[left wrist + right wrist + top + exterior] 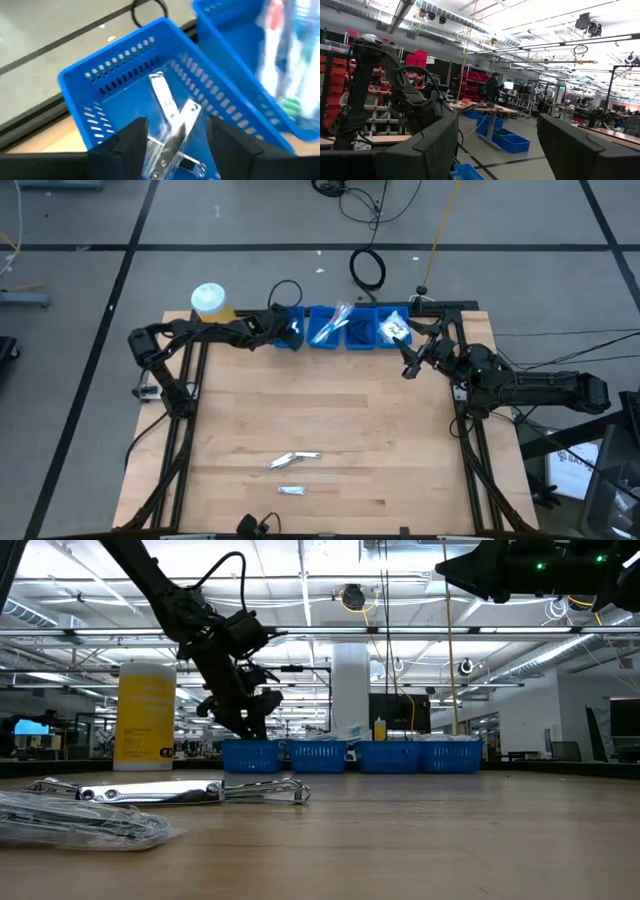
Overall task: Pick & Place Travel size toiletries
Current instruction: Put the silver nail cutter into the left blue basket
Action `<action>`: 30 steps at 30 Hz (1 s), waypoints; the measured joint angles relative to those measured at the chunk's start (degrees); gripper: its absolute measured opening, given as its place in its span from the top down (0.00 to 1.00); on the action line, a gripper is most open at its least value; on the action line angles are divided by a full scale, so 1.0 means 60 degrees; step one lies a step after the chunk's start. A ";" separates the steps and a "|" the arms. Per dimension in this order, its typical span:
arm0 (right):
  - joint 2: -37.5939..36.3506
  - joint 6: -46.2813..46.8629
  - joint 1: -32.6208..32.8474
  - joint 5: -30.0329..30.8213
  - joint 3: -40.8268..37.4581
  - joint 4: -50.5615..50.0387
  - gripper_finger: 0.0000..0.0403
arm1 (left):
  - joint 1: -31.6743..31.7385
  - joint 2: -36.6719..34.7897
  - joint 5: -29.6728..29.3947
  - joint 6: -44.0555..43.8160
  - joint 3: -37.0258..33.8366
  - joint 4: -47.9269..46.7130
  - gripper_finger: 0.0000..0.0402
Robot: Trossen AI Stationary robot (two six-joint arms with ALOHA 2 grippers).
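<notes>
**Clear-wrapped silver item lands in the end bin; two packets wait on the surface**

You have a clear-wrapped silver item (170, 117) lying in the blue bin (115, 75) at the left end of the row, seen directly between the left gripper (172, 140) fingers in the left wrist view. Those fingers stand apart with the item between them; you cannot tell from this view whether it still touches them or already rests free on the bin floor. Judge it as light and stiff inside, with a slick, crinkly film around it, so it will slide rather than stick.

Farther out, two more silver-white packets (295, 460) lie near the front edge of the surface (330, 420), well apart from the bins; the smaller one (291, 490) sits just in front of the longer. They lie flat, so take each across its narrow width at mid-length and press down lightly; the wrap may skate away from a shallow pinch.

The neighbouring bins (345, 330) already hold toothbrushes and white packets. The yellow white-capped jar (210, 300) stands beside the left arm, off the row's end.

Your right gripper (410, 365) hovers near the right end of the row, fingers wide and holding nothing.
</notes>
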 joint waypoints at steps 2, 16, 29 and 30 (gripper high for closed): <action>0.0002 0.0000 0.0000 0.0003 0.0001 0.0000 0.36 | -0.0069 -0.0171 0.0350 0.0386 0.0002 -0.0016 0.48; 0.0002 -0.0429 0.0003 0.0041 0.0000 0.0067 0.36 | -0.4030 -0.3131 0.2283 0.1687 0.0011 -0.1805 0.48; -0.0001 -0.0239 0.0000 0.0040 -0.0002 0.0087 0.36 | -0.9622 -0.1956 0.1631 -0.2179 0.0007 -0.3687 0.48; 0.0000 -0.0235 0.0000 0.0040 -0.0002 0.0082 0.36 | -0.9894 -0.1863 0.1630 -0.2629 0.0007 -0.3844 0.48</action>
